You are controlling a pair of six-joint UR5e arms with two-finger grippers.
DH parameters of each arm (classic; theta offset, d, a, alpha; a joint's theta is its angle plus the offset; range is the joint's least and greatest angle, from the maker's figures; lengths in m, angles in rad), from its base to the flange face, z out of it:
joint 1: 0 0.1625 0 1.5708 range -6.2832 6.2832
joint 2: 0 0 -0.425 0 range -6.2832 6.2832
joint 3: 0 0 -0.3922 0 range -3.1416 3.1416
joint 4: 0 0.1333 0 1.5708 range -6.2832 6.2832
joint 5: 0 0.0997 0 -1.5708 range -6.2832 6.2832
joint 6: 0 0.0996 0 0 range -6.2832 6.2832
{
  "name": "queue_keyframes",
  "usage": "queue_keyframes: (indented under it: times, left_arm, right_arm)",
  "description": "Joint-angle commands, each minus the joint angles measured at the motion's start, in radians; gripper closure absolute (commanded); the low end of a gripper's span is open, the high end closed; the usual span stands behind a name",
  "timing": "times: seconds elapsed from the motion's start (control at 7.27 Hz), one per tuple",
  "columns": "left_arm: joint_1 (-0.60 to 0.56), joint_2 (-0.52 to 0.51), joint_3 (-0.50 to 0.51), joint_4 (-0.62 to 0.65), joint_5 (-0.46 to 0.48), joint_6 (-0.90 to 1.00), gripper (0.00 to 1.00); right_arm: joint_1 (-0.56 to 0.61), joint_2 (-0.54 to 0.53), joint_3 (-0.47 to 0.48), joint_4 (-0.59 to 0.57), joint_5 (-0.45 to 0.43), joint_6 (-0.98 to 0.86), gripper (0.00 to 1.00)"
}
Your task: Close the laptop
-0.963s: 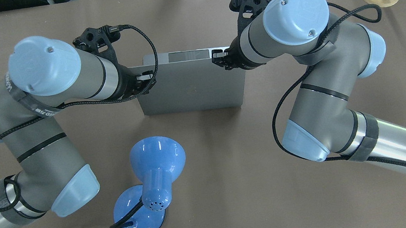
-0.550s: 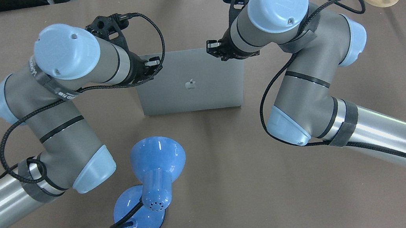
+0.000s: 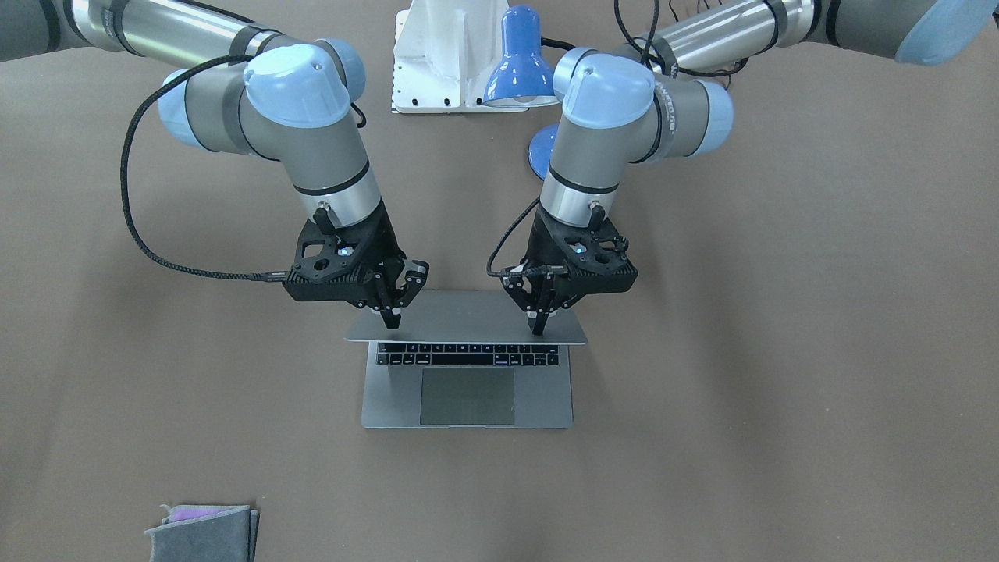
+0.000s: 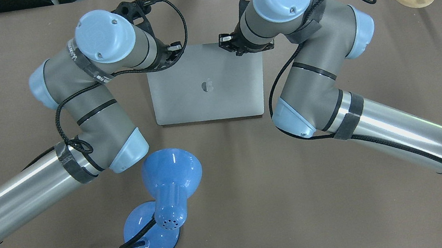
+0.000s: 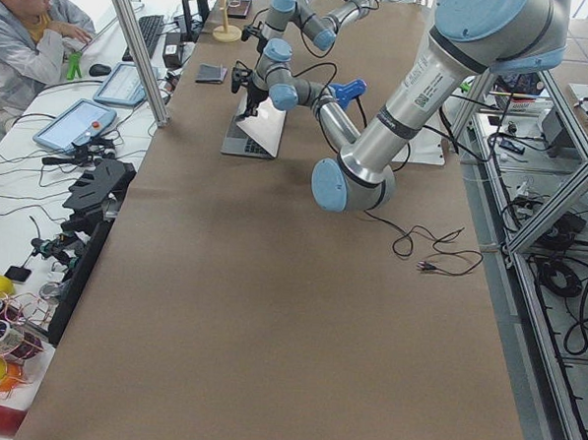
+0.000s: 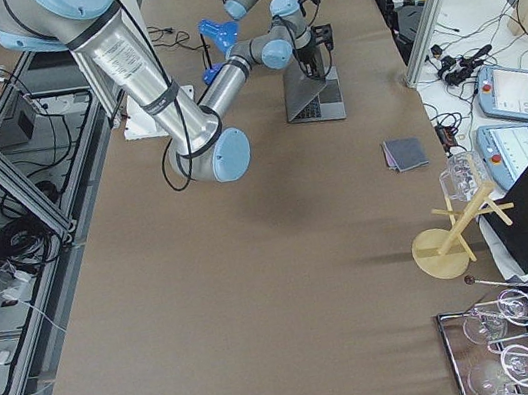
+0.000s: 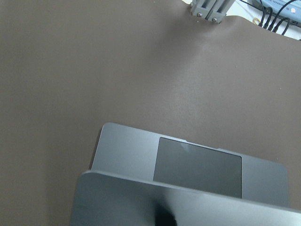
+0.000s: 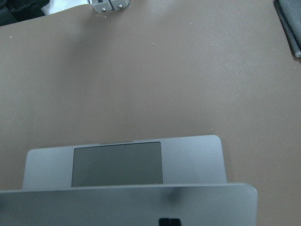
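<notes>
**Two closed grippers on a half-lowered lid**

Both pairs of fingers are drawn together and hold nothing. The left gripper [image 3: 538,326] and the right gripper [image 3: 392,316] each press a tip on the back of the lid [image 4: 183,99] near its free edge, one toward either end. The laptop [image 3: 467,414] lies mid-table [image 3: 780,328]. Its long axis runs across from the robot's left to its right, with the hinge on the robot's side and the opening facing the operators' side. The lid leans forward over the base.

From across the table, the lid covers the upper rows of the keyboard [image 3: 467,358]. The trackpad [image 3: 467,396] shows in full and the screen not at all. From overhead, the lid with its dark logo [image 4: 207,85] hides the whole base, and the wrists hide most of the fingertips. Each wrist view shows the black fingertips against the lid at its lower edge. A blue lamp [image 4: 169,183] stands on the robot's side of the laptop. A grey cloth [image 3: 203,532] is cut off by the frame edge.
</notes>
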Motion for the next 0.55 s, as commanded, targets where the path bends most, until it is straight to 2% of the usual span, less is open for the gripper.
queue_keyframes:
  times: [0.0,0.14,0.41]
  left_arm:
    - [-0.007,-0.035,0.124,-0.074,0.028,-0.001,1.0]
    - [-0.007,-0.059,0.19,-0.1,0.041,-0.001,1.0]
    - [-0.006,-0.079,0.311,-0.178,0.041,0.005,1.0]
  right_arm:
    - [0.012,0.084,-0.206,0.074,0.002,-0.016,1.0]
    - [0.012,0.089,-0.301,0.164,0.004,-0.016,1.0]
    - [0.012,0.127,-0.405,0.19,0.039,-0.025,1.0]
